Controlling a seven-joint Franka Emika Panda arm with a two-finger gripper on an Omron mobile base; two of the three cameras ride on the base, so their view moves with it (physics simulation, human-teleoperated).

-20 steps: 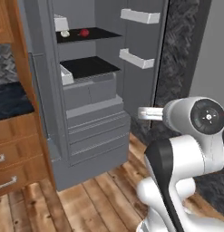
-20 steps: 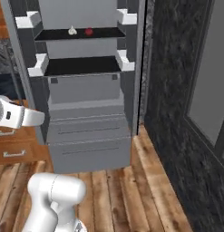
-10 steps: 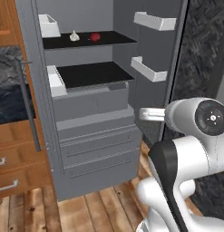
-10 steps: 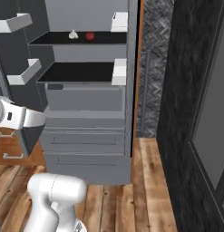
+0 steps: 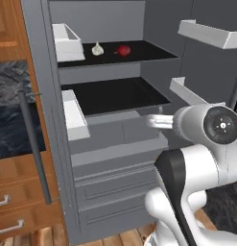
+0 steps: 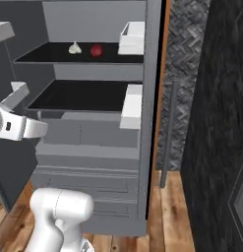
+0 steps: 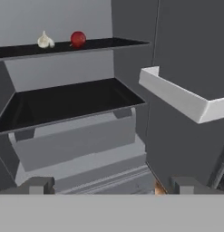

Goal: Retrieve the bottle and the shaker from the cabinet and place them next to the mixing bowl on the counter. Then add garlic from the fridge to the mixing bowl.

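Observation:
The fridge (image 5: 48,144) stands open in front of me. A white garlic bulb (image 5: 97,49) (image 6: 75,48) (image 7: 44,40) lies on its upper black shelf (image 7: 109,43), with a round red fruit (image 5: 123,50) (image 6: 96,50) (image 7: 77,39) just beside it. My gripper (image 7: 113,186) is open and holds nothing. It is level with the lower shelf (image 7: 68,102), well short of the garlic and below it. The bottle, shaker, mixing bowl and cabinet are out of view.
White door bins (image 5: 206,33) (image 7: 177,95) jut out on the open door to my right. Another white bin (image 5: 67,42) (image 6: 133,37) sits at the shelf's side. Grey drawers (image 5: 115,187) fill the fridge's bottom. A dark counter (image 5: 9,129) over wooden drawers (image 5: 14,202) lies left.
The whole picture has shifted: the base has driven closer to the open fridge, which now looks larger and more central. The gripper has stayed open.

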